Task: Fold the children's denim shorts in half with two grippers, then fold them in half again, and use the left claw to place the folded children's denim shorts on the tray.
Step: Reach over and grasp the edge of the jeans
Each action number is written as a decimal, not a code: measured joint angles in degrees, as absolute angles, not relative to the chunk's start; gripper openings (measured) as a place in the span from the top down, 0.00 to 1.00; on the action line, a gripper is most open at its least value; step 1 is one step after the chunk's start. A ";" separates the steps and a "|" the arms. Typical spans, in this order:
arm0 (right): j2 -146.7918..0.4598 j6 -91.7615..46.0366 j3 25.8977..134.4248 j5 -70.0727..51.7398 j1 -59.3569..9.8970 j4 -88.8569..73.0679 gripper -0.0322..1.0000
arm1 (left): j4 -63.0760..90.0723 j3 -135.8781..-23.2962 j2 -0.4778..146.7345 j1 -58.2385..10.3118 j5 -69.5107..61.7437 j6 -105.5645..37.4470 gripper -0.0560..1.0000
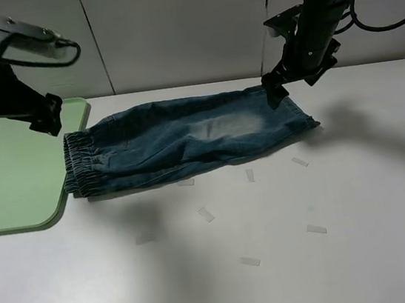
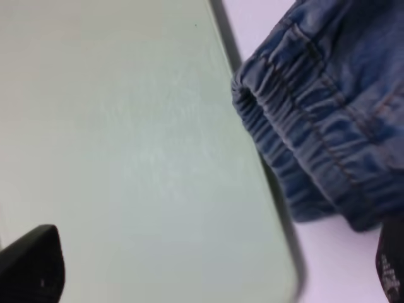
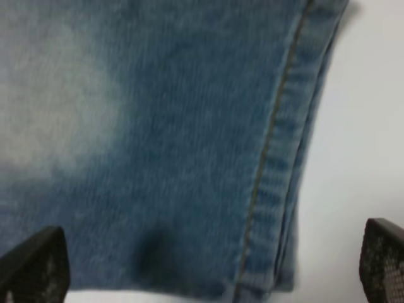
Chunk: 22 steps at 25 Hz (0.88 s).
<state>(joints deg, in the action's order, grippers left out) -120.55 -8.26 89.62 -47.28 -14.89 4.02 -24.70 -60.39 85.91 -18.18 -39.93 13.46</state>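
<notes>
The children's denim shorts (image 1: pixel 186 139) lie folded lengthwise on the white table. Their gathered waistband (image 2: pixel 297 126) points left and overlaps the right rim of the pale-green tray (image 1: pixel 12 176). The hem (image 3: pixel 278 189) points right. My left gripper (image 1: pixel 48 121) hovers open over the tray's right edge, beside the waistband's far corner; its fingertips (image 2: pixel 31 268) hold nothing. The right gripper (image 1: pixel 278 93) hangs open just above the far right corner of the shorts. Its two fingertips (image 3: pixel 35 265) straddle the hem without touching the cloth.
Several small pale tape strips (image 1: pixel 206 214) lie scattered on the table in front of the shorts. A grey panelled wall (image 1: pixel 179 27) stands behind the table. The tray's flat floor (image 2: pixel 126 145) carries nothing in the left wrist view.
</notes>
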 joint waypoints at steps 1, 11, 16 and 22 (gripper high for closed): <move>-120.55 -7.67 89.62 -47.85 -14.89 3.84 0.30 | -23.36 -60.39 83.75 -18.18 -40.77 13.34 0.02; -120.55 -5.97 89.67 -50.86 -14.89 0.00 0.30 | -18.19 -51.70 61.02 -18.18 -43.93 12.56 0.03; -120.55 -5.97 89.67 -50.86 -14.89 -0.52 0.30 | -16.81 -41.52 46.76 -18.18 -44.40 12.56 0.03; -120.55 -5.97 89.67 -50.86 -14.89 -0.58 0.30 | -11.77 -32.90 27.34 -18.18 -47.00 10.71 0.03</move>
<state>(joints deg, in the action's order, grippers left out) -120.55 -5.97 89.67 -50.86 -14.89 -0.58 -11.77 -32.90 27.34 -18.18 -47.00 10.71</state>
